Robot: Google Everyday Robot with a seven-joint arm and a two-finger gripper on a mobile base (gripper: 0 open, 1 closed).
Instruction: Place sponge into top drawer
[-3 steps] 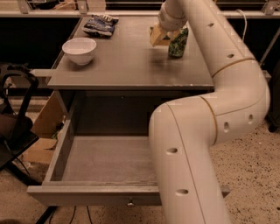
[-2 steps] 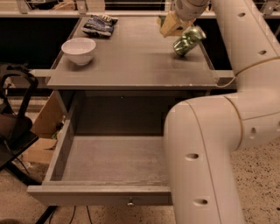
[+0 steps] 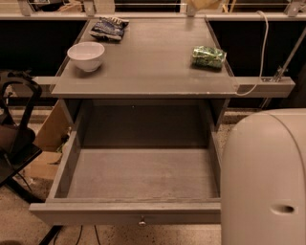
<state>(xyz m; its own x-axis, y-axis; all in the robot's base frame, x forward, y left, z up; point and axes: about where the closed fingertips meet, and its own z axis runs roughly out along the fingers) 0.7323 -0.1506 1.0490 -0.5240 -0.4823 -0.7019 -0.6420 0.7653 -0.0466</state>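
Camera view | we glimpse sponge [image 3: 203, 4] at top edge; open top drawer [image 3: 138, 174] lies nearer, lower | claw offscreen, grip untellable

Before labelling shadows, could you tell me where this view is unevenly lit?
Camera view: the tabletop is evenly lit; the top drawer is shaded toward its back; the arm's shell looks brightest; the gripper is out of frame.

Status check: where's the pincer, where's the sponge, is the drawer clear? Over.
Pincer not in view, off the top of frame. Yellow sliver at top edge, likely the sponge. Top drawer open, nothing inside. Arm housing hides one front corner.
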